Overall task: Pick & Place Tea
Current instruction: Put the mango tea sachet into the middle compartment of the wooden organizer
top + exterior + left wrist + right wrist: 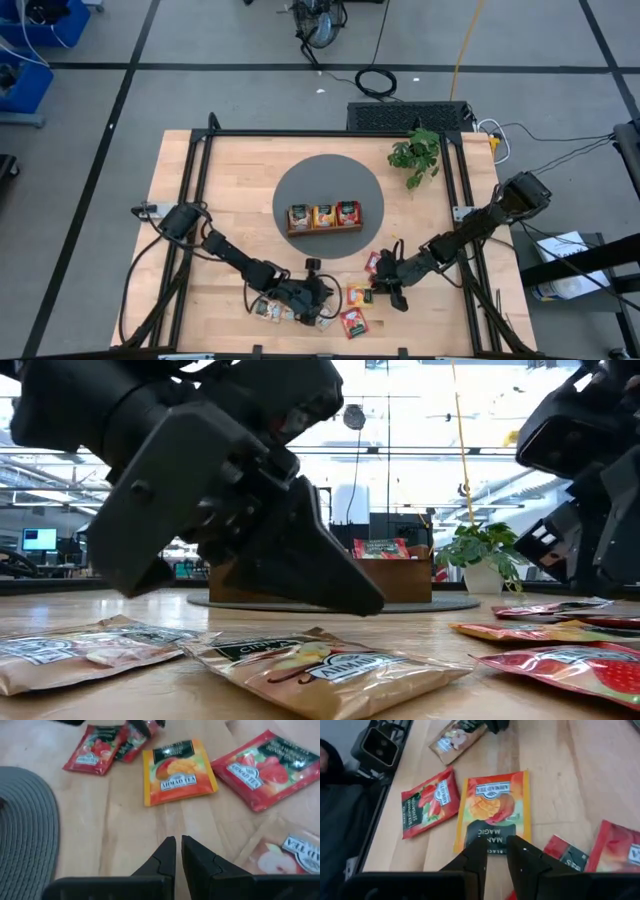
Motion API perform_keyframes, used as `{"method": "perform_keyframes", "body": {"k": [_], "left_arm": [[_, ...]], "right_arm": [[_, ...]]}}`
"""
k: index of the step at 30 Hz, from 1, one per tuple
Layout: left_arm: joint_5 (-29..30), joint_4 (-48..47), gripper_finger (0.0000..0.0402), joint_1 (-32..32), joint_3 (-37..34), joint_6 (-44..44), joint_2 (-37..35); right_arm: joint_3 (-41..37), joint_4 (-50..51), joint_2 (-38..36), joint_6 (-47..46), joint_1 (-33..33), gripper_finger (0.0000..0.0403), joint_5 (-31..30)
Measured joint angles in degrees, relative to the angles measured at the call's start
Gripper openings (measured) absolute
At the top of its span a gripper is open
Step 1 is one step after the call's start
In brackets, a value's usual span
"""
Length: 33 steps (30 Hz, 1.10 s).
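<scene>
The right gripper [496, 854] hangs low over the front right part of the pale wooden table [220, 190]. Its two dark fingers [475, 857] stand a little apart with nothing between them, their tips just over the near edge of an orange-yellow mango tea sachet [492, 812] that lies flat on the wood. Beside that sachet lies a red strawberry tea sachet [429, 802], and two more red sachets [620, 847] lie on its other side.

The left gripper [178, 851] sits low over the front middle of the table, its dark fingers nearly together and empty, pointing toward the same orange-yellow sachet. A pale apple tea sachet [287, 857] lies just beside its fingertips, and other pale sachets [268, 310] rest under that arm.

Farther back, a round grey woven mat [300, 185] lies at the table's centre. On it stands a long brown three-compartment wooden tray [323, 229] holding upright sachets: beige, orange and red, one colour in each compartment. A small green potted plant [416, 153] stands near the back right.
</scene>
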<state>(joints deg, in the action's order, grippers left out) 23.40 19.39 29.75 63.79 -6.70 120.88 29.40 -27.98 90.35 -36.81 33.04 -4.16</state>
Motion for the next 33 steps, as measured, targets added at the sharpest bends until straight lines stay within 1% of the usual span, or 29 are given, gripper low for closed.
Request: {"method": "perform_keyframes", "body": {"k": [3,5,9,12,17,20,22,25,33], "left_arm": [[0.1,-0.9,0.0035,0.4,0.0,0.0,0.0],[0.1,-0.7,0.0035,0.6,0.0,0.0,0.0],[0.1,-0.6,0.0035,0.7,0.0,-0.1,0.0],[0.1,-0.4,0.0035,0.7,0.1,-0.9,0.0],[0.1,0.0,0.0035,0.7,0.1,-0.9,-0.1],[0.1,0.4,0.0035,0.7,0.1,-0.7,-0.1],[-0.1,0.3,0.0035,0.7,0.1,-0.7,-0.1],[-1.8,0.3,0.0035,0.7,0.1,-0.9,-0.1],[-8.7,2.4,0.0035,0.8,0.2,-1.5,-0.2]], "right_arm": [[0.1,-0.1,0.0,0.1,1.5,0.0050,1.4],[0.1,1.8,0.0,-1.9,2.4,0.0043,1.4],[0.1,6.0,0.0,-7.6,3.3,0.0021,0.3],[0.1,6.4,0.6,-8.0,3.4,0.0006,-0.5],[0.2,3.2,3.0,-5.5,0.3,0.0003,0.5],[0.2,-0.9,5.7,-3.5,-2.4,0.0003,4.5],[0.3,-3.5,7.1,-2.0,-3.7,0.0003,5.9],[1.3,-5.2,8.7,0.8,-5.2,0.0003,6.5],[5.8,-3.3,10.1,8.0,-8.1,0.0003,9.0]]}}
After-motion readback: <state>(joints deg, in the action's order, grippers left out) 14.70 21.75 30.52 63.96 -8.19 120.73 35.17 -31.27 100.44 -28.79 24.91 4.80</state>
